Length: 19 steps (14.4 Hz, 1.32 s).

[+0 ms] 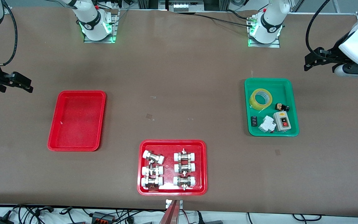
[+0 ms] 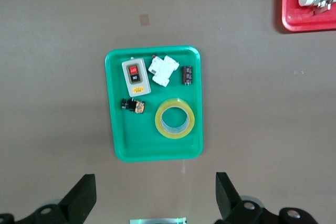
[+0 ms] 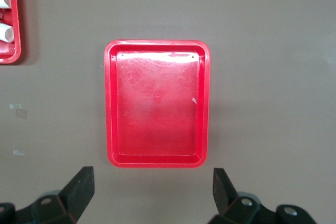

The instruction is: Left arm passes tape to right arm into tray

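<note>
Below the left gripper (image 2: 152,195), translucent yellow tape (image 2: 175,117) is sitting in a green tray (image 2: 118,140) — below the right gripper (image 3: 152,192), the tray (image 3: 111,103) is showing glossy plain red.

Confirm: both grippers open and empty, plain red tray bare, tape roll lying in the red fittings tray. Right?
Not quite. The tape lies in the green tray, beside the switch box, as the front view shows. The rest holds: left gripper and right gripper open and empty, plain red tray bare.
</note>
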Each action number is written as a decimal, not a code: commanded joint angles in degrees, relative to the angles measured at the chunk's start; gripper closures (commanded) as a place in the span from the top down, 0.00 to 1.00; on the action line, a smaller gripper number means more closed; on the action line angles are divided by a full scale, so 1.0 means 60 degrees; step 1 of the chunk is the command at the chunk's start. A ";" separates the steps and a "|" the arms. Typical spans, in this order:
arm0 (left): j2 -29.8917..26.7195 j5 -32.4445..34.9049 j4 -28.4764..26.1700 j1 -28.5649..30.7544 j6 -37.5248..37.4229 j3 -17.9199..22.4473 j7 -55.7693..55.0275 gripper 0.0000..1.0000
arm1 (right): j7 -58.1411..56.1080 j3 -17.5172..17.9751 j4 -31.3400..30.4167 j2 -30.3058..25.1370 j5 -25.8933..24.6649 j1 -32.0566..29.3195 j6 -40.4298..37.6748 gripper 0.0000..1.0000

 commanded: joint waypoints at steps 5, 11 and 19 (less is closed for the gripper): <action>-0.0025 -0.0170 -0.0062 0.0088 0.0064 -0.0029 0.0110 1.00 | -0.0053 0.0014 -0.0076 -0.0224 0.0022 0.0011 -0.0166 1.00; 0.0004 -0.0185 -0.0076 0.0102 0.0035 -0.0029 0.0037 1.00 | -0.0024 0.0058 -0.0033 -0.0092 0.0036 0.0011 -0.0225 1.00; 0.2415 -0.0273 -0.0121 0.0058 0.0079 -0.0029 0.0388 1.00 | -0.0053 0.0073 -0.0032 -0.0033 0.0051 0.0070 -0.0063 1.00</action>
